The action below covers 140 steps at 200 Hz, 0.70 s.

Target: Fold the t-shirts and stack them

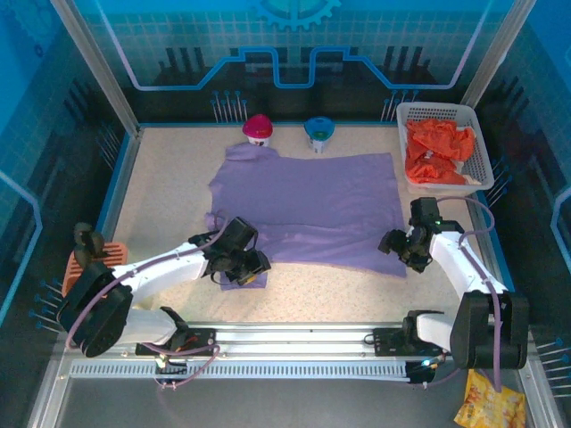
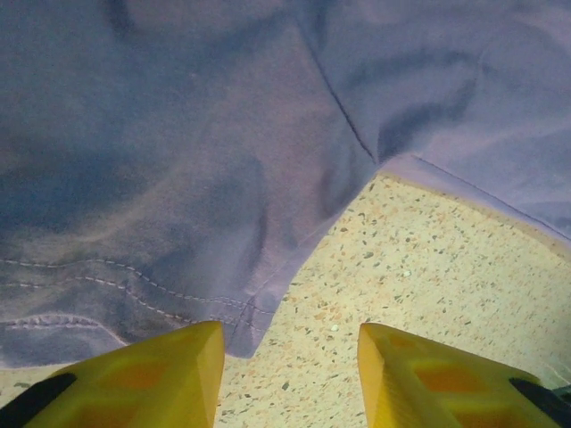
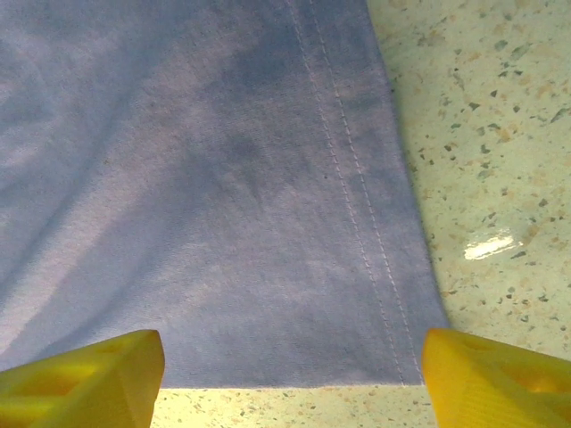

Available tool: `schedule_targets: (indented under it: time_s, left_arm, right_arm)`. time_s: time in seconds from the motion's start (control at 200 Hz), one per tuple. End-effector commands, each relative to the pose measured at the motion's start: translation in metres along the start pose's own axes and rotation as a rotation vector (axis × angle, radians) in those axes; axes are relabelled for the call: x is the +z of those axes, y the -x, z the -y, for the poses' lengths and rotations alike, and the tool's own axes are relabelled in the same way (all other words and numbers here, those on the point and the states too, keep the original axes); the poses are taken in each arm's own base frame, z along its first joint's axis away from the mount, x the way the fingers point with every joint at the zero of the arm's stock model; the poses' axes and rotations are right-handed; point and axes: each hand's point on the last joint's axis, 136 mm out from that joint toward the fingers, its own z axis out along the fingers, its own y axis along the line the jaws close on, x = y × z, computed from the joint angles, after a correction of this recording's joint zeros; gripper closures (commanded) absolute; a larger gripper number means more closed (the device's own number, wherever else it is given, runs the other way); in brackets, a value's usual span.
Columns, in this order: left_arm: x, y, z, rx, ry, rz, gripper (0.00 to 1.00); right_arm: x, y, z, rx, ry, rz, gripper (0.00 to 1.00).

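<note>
I count one purple shirt (image 1: pixel 312 205). Beyond it stand two domes: one pink dome (image 1: pixel 258 129) and one blue dome (image 1: pixel 318 131). To its right is one basket (image 1: pixel 483 160), with orange shirts (image 1: pixel 434 150) heaped too tightly to count. Near-right of it lies one bag (image 1: pixel 489 406). At its near edge are my two claws: left gripper (image 2: pixel 290 361) and right gripper (image 3: pixel 293 366).

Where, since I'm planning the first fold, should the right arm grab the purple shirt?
The near-right hem corner of the purple shirt, approached from the near side: it lies flat, free of folds, just ahead of the open right gripper.
</note>
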Motion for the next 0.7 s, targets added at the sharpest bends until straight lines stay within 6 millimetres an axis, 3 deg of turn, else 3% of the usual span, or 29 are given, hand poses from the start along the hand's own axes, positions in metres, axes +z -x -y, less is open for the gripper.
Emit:
schedule_targets:
  time_s: [0.0,0.125,0.695]
  left_arm:
    - [0.003,-0.007,-0.015,-0.019,0.062,-0.021,0.54]
    - [0.003,-0.01,-0.025,-0.008,0.11,-0.032,0.53]
    - [0.015,-0.017,-0.036,-0.017,0.134,-0.036,0.59]
  right_arm:
    - [0.0,0.002,0.002,0.017,0.007,-0.009,0.23]
    - [0.002,0.002,0.002,0.024,0.011,-0.011,0.23]
    - [0.001,0.001,0.0,0.023,0.025,-0.016,0.24]
